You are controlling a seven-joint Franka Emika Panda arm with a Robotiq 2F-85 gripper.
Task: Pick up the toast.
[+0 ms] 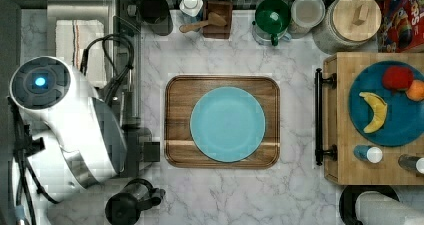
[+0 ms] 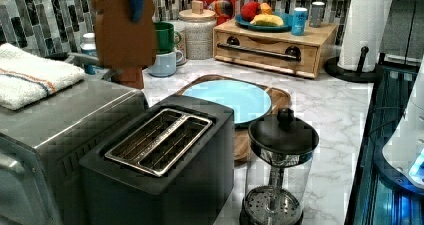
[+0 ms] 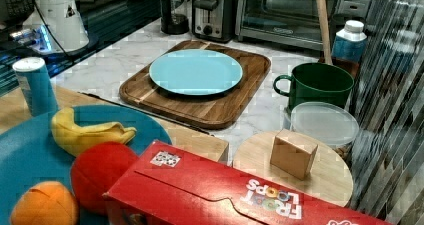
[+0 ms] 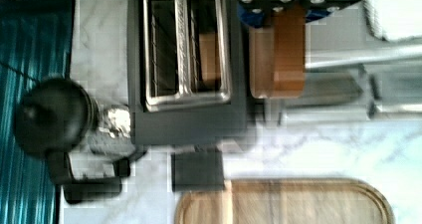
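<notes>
Marble counter (image 1: 300, 195) carrying black two-slot toaster (image 2: 160, 160) | thin browned toast slice (image 2: 122, 30) hanging above toaster, jaws clamping its top | step: lifting clear | next: carrying toward light-blue round plate (image 1: 227, 124)

The bench (image 1: 300, 185) is bare between the wooden tray (image 1: 172, 130) and the drawer box (image 1: 340, 170). Close beside the toaster (image 2: 165, 150) stand the glass coffee press (image 2: 280, 170) and the silver oven (image 2: 55, 130).
</notes>
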